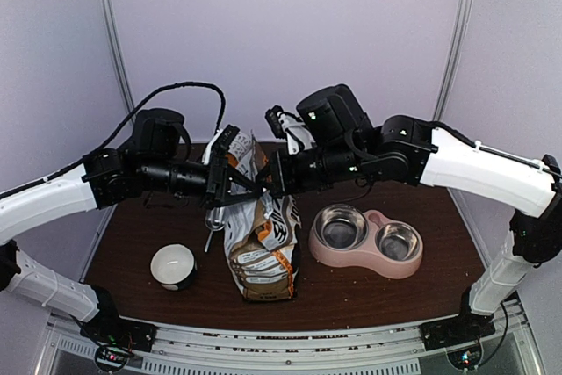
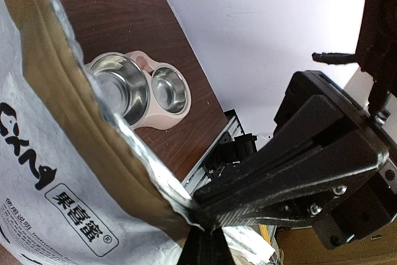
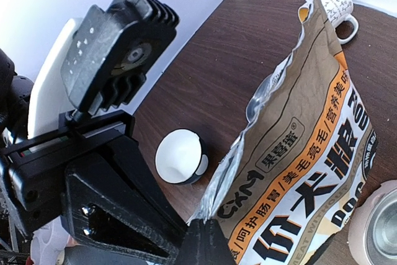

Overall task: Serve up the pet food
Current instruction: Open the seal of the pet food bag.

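Observation:
The tan, orange and black printed bag (image 1: 259, 239) stands at the table's middle. My left gripper (image 1: 235, 183) and right gripper (image 1: 268, 183) meet at its top and both are shut on its top edge. In the left wrist view my jaws (image 2: 208, 231) pinch the bag's (image 2: 62, 172) silver-lined rim, with the right gripper's fingers (image 2: 298, 172) clamped right beside. In the right wrist view my jaws (image 3: 205, 234) pinch the bag's (image 3: 310, 153) rim. The bag's mouth is barely parted. No kibble shows in any view.
The pink double bowl (image 1: 367, 239) with two bare steel cups sits right of the bag; it also shows in the left wrist view (image 2: 162, 119). A small white bowl (image 1: 172, 265) sits front left. A metal spoon (image 3: 259, 100) is at the bag's left side and a white mug (image 3: 335, 1) lies behind the bag.

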